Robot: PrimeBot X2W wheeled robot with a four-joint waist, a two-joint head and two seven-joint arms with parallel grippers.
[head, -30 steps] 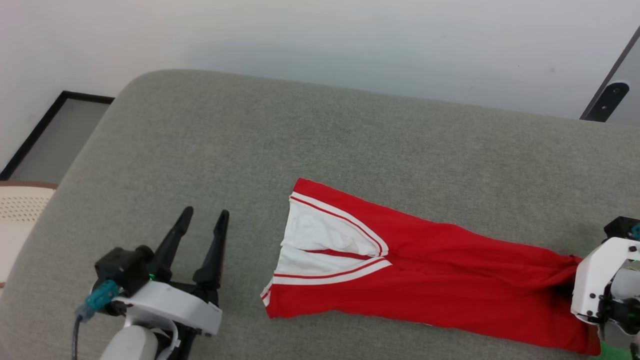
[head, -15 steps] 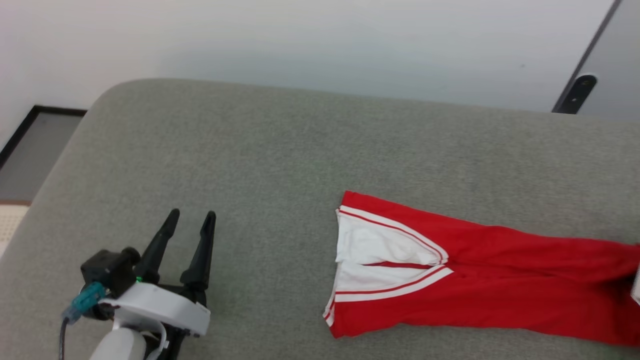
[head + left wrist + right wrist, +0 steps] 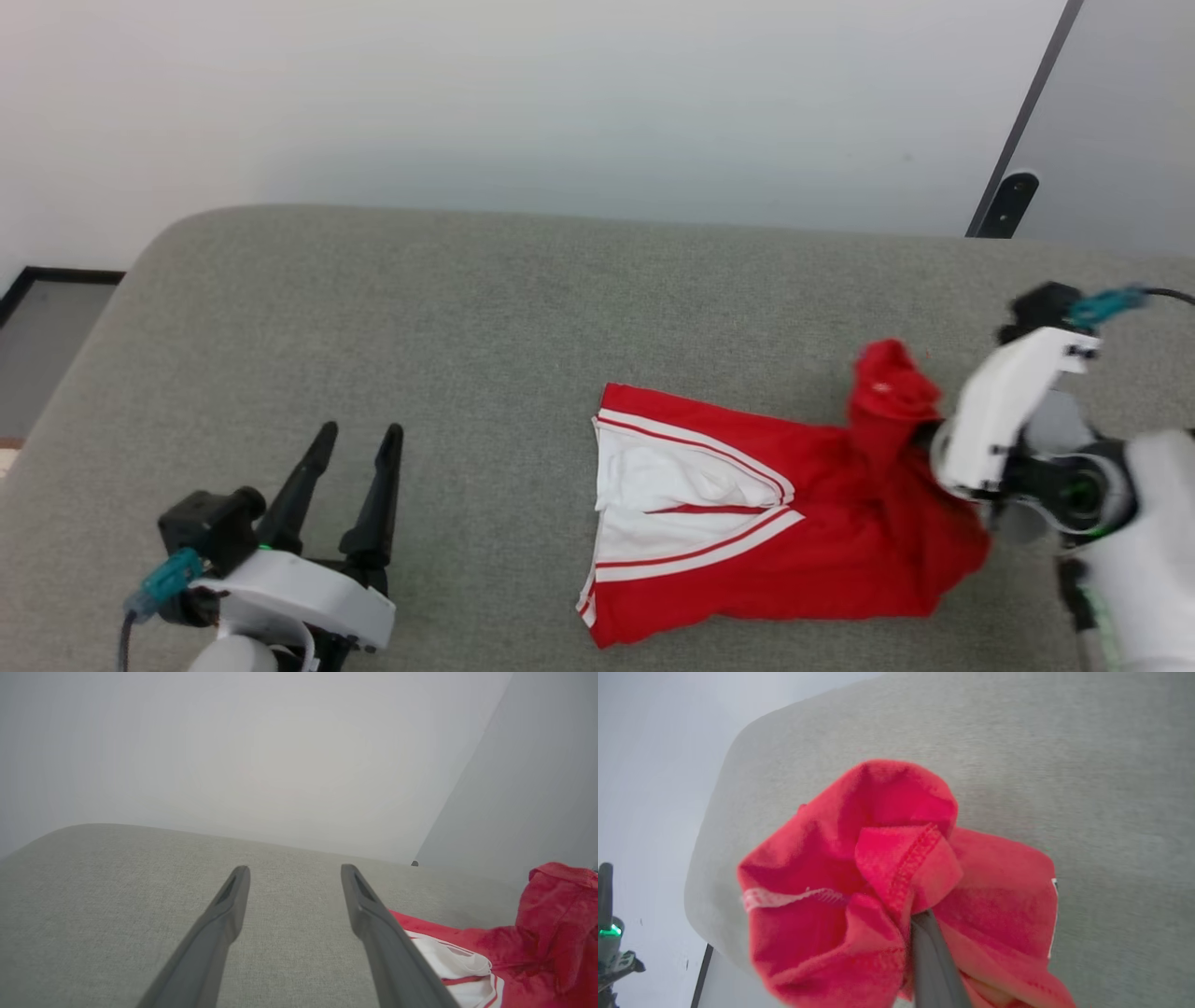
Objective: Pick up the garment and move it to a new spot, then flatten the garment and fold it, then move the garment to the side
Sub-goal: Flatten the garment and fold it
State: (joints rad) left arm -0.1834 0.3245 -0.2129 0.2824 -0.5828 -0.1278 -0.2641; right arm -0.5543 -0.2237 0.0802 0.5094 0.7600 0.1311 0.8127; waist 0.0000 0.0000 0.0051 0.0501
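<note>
The right end effector [image 3: 921, 918] is clamping a bunched red end of the garment [image 3: 822, 532] and holding it raised off the grey cushion [image 3: 448, 308], toward its right side. The rest of the garment is lying flat near the front edge, white part up. The left end effector [image 3: 360, 437] is hovering near the front left corner, fingers spread and empty, well apart from the garment.

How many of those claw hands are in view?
2. The left gripper is at the lower left over the grey cushion, open and empty; the right gripper, at the right, is shut on the garment.
</note>
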